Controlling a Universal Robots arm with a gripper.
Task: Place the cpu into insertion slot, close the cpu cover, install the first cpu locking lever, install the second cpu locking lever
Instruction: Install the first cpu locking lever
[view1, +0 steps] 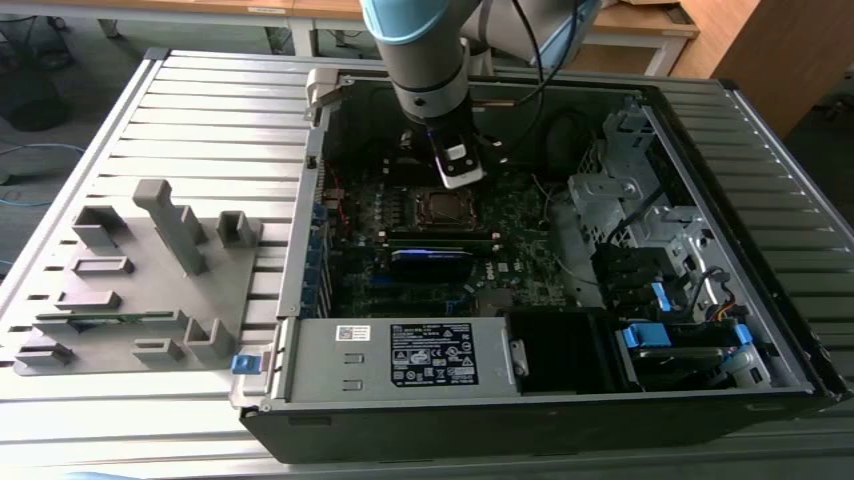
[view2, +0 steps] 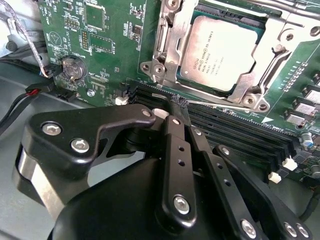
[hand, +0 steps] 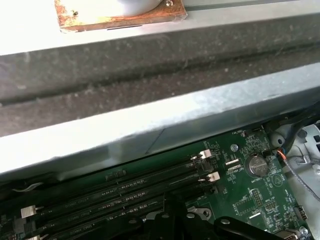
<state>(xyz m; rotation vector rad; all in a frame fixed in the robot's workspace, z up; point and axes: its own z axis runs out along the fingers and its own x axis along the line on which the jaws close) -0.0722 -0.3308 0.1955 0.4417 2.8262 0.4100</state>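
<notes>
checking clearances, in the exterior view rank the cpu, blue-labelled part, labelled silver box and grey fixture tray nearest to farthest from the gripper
1. cpu, right beside the gripper.
2. blue-labelled part, just past the cpu.
3. labelled silver box, at the case's near wall.
4. grey fixture tray, outside the case, on the exterior view's left.

The slatted table (view1: 200, 100) carries an open computer case (view1: 534, 425) and (beside it) a grey fixture (view1: 134, 300).

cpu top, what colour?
The cpu top is silver-grey metal; best in the second wrist view.
</notes>
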